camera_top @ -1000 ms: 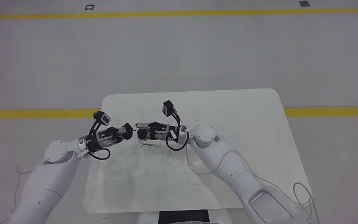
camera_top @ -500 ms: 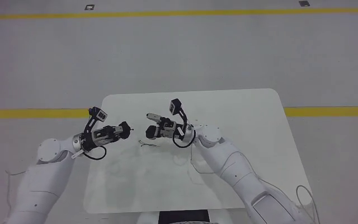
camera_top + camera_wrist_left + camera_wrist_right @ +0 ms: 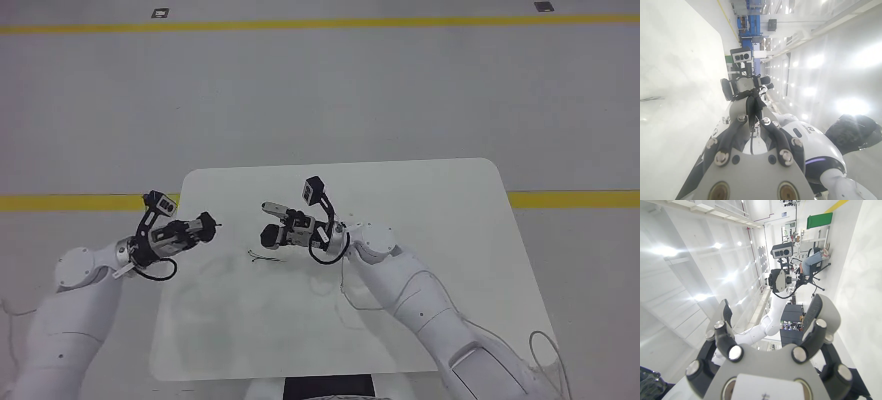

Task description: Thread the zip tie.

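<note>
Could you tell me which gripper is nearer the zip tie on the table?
Right. The right gripper hangs open just beyond the zip tie; the left gripper is farther off to the side.

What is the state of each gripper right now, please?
Left gripper: shut; whether it grips anything cannot be told.
Right gripper: open, holding nothing.

Top view from above the arms, looking down, far off, whole table in frame, left wrist view close behind left gripper, facing right gripper along the tabletop, right wrist view the reverse, all three share table and both grippers.
</note>
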